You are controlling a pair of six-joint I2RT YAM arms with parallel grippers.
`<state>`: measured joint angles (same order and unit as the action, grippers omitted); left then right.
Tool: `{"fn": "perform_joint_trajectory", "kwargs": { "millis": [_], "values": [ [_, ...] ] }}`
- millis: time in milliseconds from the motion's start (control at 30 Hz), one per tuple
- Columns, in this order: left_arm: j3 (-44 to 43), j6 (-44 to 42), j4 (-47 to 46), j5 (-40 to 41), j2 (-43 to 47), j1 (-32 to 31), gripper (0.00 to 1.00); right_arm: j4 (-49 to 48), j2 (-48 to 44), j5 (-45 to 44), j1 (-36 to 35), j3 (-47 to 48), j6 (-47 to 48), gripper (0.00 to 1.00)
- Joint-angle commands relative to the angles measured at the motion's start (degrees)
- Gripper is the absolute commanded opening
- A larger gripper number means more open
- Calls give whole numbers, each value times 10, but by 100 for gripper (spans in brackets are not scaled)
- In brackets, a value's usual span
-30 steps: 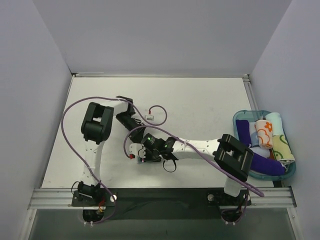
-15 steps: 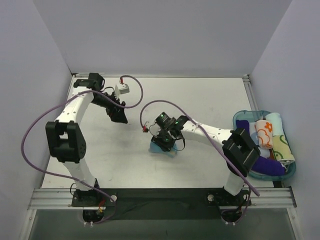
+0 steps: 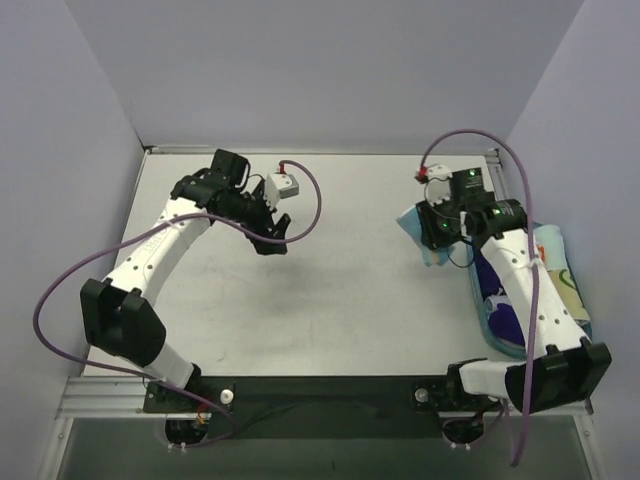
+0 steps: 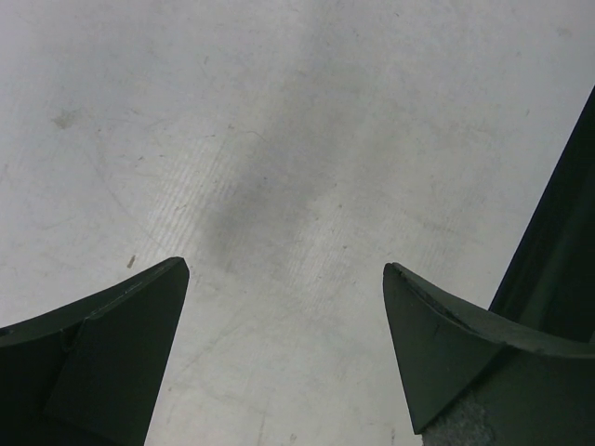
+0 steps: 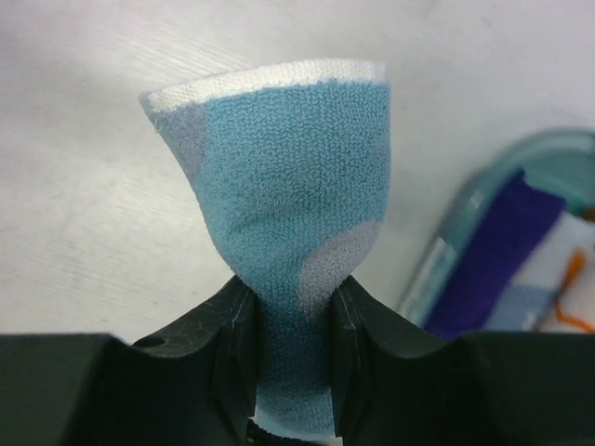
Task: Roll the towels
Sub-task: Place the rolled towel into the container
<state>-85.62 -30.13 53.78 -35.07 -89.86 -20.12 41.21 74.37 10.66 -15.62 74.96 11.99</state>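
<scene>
The right hand (image 5: 290, 297) was closed on a blue towel (image 5: 288, 186), pinching it at a narrow waist between both fingers. Beyond the fingers the towel flared out into a wider bunch with a white edge across its far end and a couple of paler patches on the blue. From above, this hand hung over the right side of the table (image 4: 279, 111), toward the back, with the towel just beside the left end of a teal tray (image 5: 462, 203). The towel hung clear of the table.

In the tray lay a purple cloth (image 5: 502, 251) against the near wall. Next to it lay a white cloth with an orange line on it (image 5: 576, 251), only partly in view at the picture's edge. The right arm crossed over much of the tray in the overhead view.

The left hand (image 4: 284, 271) was spread wide, its two dark fingers far apart and nothing between them. It hung over bare table on the left side, toward the back, well apart from the towel and the tray.
</scene>
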Motion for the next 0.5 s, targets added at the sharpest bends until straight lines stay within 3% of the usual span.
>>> {"fn": "perform_joint_trajectory", "kwargs": {
  "millis": [0,233,467],
  "values": [
    [-3,84,-52,46,26,-17,97,104,-40,-39,95,9,17,0],
    [-61,180,2,44,-25,-21,97,111,-62,-62,282,-38,59,0],
    [-92,190,40,77,-43,-24,97,28,-23,-39,389,-99,79,0]
  ]
}}
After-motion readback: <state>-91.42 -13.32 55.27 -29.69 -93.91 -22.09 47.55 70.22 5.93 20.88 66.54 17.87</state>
